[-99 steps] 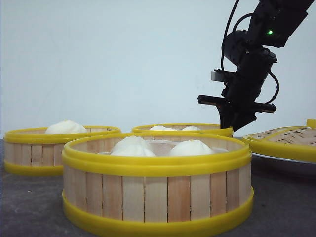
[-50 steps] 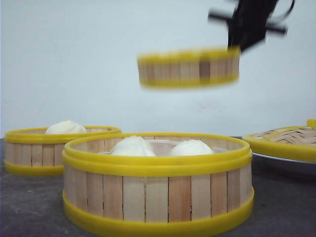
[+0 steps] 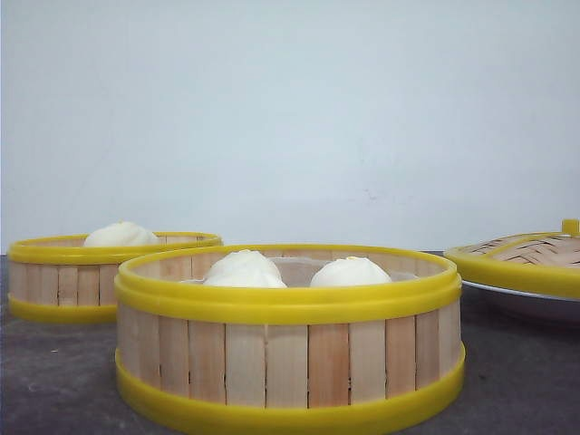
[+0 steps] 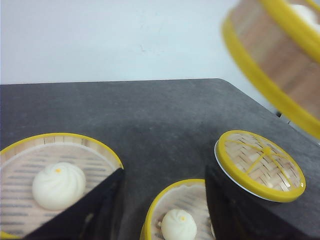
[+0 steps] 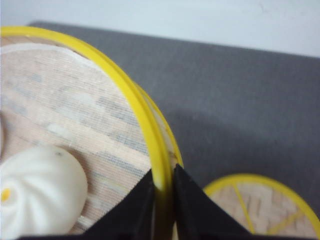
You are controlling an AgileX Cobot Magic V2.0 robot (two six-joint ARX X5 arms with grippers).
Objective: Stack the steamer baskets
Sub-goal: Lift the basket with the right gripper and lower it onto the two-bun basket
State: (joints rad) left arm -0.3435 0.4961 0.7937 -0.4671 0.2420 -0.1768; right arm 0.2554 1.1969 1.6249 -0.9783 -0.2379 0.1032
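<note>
Front view: two steamer baskets stand on the dark table. The near basket holds two white buns; the far-left basket holds one bun and stands apart behind it. At the right edge the woven lid rests on a white plate.

Change from the earlier frames: one second ago a third basket stood behind the near one with the right arm lowered at its rim; half a second ago it hung blurred in mid-air under that arm. Now neither the basket nor the arm appears in the front view, and the spot behind the near basket is bare.

Right wrist view: the right gripper has its two dark fingers pressed onto the yellow rim of the lifted basket, one finger on each side of the wall. Its cloth-lined floor carries a bun. The table and part of the lid lie below.

Left wrist view: the left gripper hangs above the table with its fingers spread and nothing between them. The two resting baskets and the lid lie beneath it; the lifted basket shows blurred and tilted, high above the lid.
</note>
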